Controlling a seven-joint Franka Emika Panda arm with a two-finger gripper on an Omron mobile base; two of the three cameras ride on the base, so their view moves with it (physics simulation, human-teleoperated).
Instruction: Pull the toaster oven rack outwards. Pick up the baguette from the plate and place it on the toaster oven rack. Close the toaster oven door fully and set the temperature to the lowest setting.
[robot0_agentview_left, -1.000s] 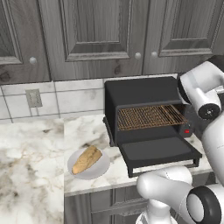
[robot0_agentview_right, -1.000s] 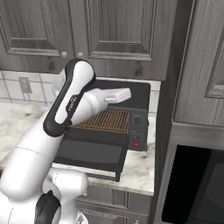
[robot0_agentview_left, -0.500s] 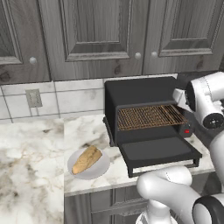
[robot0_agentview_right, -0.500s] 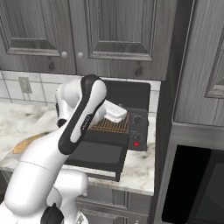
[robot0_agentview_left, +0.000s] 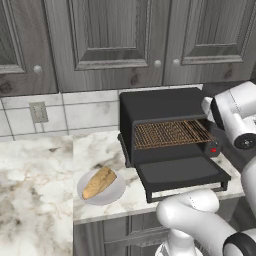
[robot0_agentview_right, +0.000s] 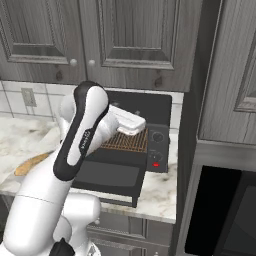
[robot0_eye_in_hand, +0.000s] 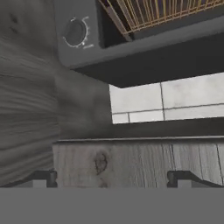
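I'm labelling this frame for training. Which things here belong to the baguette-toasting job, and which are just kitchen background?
Job:
- boxy matte black toaster oven
- copper wire-mesh rack
- dark drop-down oven door
- golden-tan baguette
- small round white plate

Background:
- grey wood cabinets
- wall outlet

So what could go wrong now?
The door hangs open toward the robot, so the arm might bump it reaching for the rack. The baguette sits far off on its plate near the counter edge; a clumsy grab could knock it off. The open gripper is tilted oddly, so lining up may be tricky.
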